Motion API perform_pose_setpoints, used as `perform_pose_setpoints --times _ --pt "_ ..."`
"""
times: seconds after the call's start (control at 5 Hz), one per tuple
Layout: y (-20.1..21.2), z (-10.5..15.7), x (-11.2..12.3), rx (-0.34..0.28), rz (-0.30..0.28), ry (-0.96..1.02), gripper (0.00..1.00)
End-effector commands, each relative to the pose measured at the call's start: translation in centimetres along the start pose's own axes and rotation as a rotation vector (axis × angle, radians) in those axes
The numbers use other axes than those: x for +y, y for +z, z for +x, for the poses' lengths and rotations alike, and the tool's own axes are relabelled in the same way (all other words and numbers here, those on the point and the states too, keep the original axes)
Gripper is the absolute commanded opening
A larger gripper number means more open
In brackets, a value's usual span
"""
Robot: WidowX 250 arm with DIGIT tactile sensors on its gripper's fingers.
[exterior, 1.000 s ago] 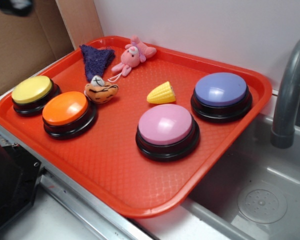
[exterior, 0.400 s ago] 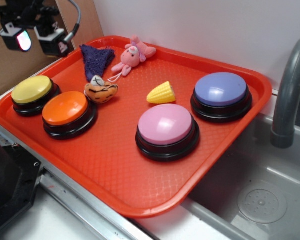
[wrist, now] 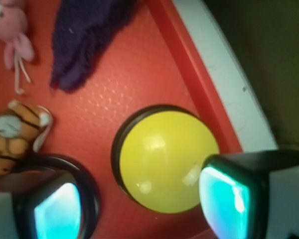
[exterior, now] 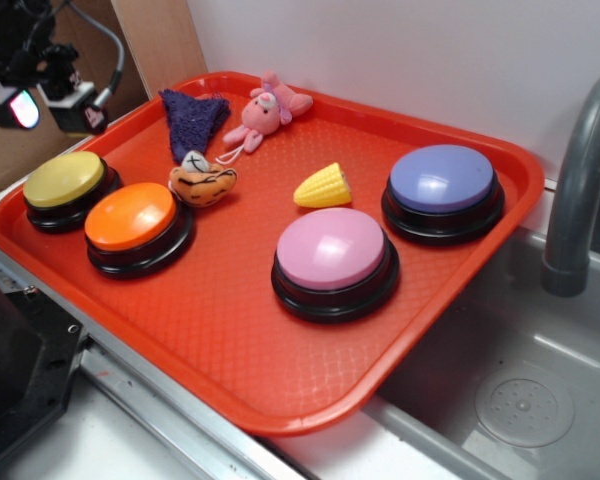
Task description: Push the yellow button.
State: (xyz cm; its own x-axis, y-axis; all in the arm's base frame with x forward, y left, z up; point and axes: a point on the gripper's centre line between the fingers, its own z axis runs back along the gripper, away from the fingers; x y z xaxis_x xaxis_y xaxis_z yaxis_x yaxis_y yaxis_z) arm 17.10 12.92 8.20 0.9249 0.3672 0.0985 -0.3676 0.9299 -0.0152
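With jaws spread and empty, the gripper hovers above the yellow button, which lies toward its 12 o'clock.

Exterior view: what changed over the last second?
The pincer came into frame at top left, then shifted left and slightly lower, above the round mustard-yellow plastic button. It holds nothing. Buttons and toys on the red plastic tray stayed put.
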Motion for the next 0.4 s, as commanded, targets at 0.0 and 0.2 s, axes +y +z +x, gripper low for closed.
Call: perform_pose_setpoints --times 0.0,0.2 --pt "-3.93 1.79 0.71 0.010 0.036 -0.023 1.00" --pt "-3.85 1.82 0.59 0.001 0.049 -0.035 1.00"
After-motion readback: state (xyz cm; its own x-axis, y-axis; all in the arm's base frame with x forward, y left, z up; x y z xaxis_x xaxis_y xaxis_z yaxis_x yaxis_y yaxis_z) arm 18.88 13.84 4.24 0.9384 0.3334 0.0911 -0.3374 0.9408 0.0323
